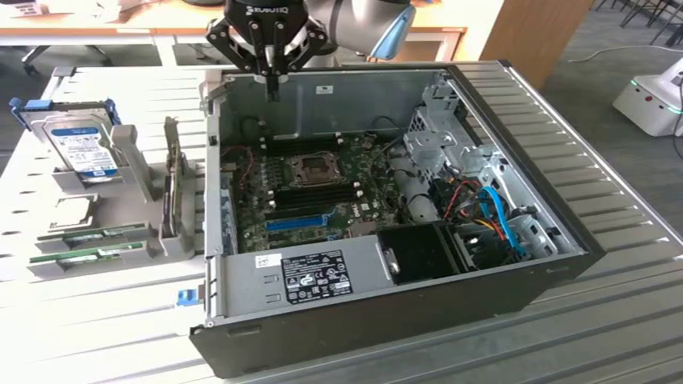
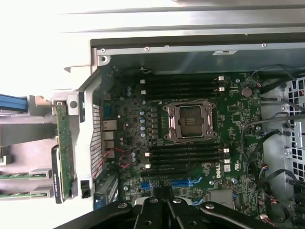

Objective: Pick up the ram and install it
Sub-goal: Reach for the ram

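Ram (image 1: 104,234) sits in a gray holder (image 1: 117,260) on the table, outside the case (image 1: 427,312) on the exterior view's left. A second stick (image 1: 77,256) lies just nearer, and you can't tell from here which one is meant. Expect it to be light and stiff but fragile. You'd best take it by its long bare edges or short ends, squarely, keeping off the chips and the contact edge, since a thin board would likely twist out of a skewed pinch. Your gripper (image 1: 274,84) hangs over the far wall of the case, well apart from the ram, its fingers pressed together on nothing. The wrist view looks down on the board (image 2: 190,143) and its black slots (image 2: 183,157). That view crops the ram (image 2: 16,175) at the picture's edge. How deep the holder seats it is hidden, as are its notch and contacts, and whether the slot latches stand open is too small to make out.
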